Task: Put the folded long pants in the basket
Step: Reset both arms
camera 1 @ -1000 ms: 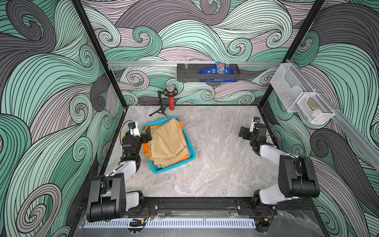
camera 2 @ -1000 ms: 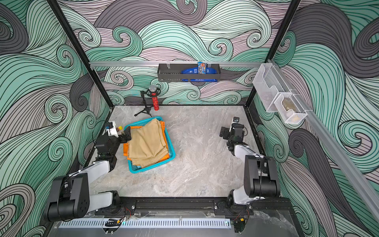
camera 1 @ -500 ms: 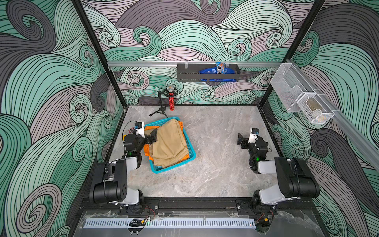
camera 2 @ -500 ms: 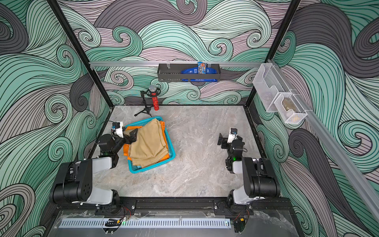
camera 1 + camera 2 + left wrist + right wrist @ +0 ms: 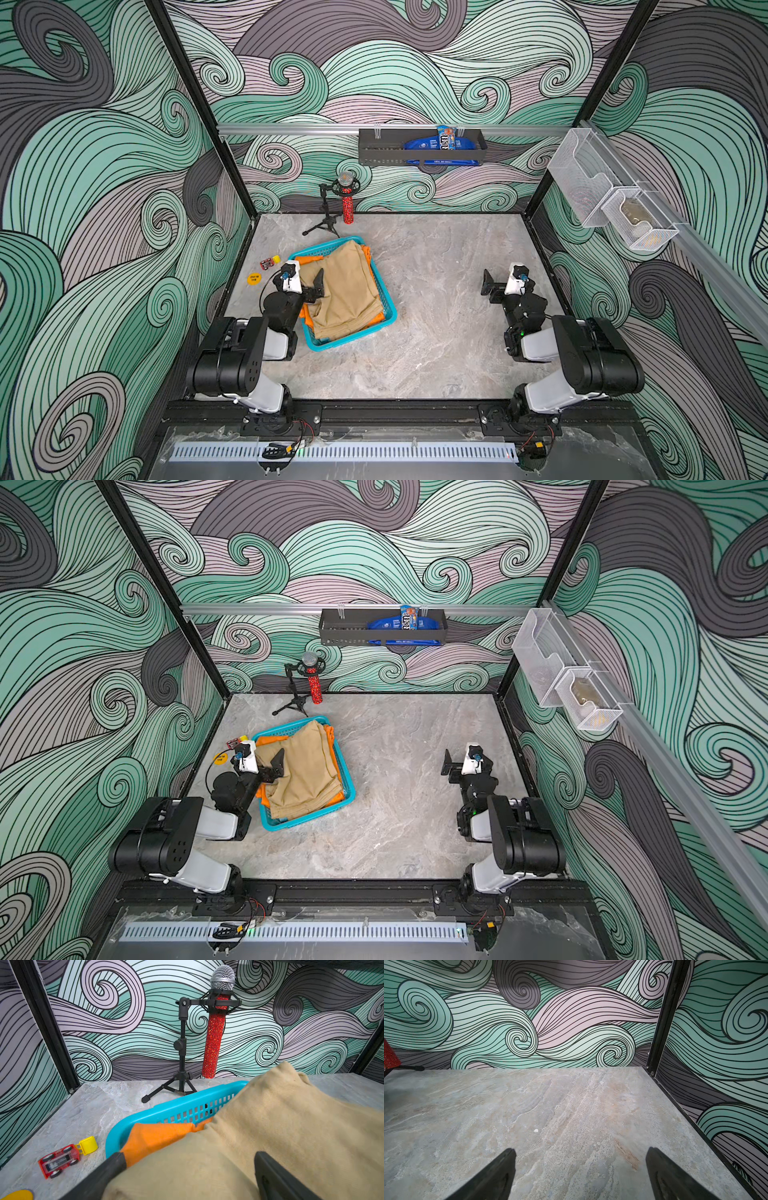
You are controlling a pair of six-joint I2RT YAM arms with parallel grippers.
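- On the grey table [image 5: 436,316] no pants lie loose, so the job looks done or nearly done.
- Beside the left arm, the basket [image 5: 353,338] holds the folded long pants. The khaki pair [image 5: 349,286] lies on top, lying inside the far rim, with the orange pair [image 5: 309,260] beneath. No teal pair shows; it may be buried.
- Left gripper [image 5: 188,1154] sits low at the khaki cloth, jaws apart, clamping nothing.
- Right gripper [image 5: 581,1150] hangs over bare table, jaws apart, well away from the basket.
- Blue packets [image 5: 432,144] in the wall rack [image 5: 382,147] and a yellow disc [image 5: 254,278] carry print too small to read.
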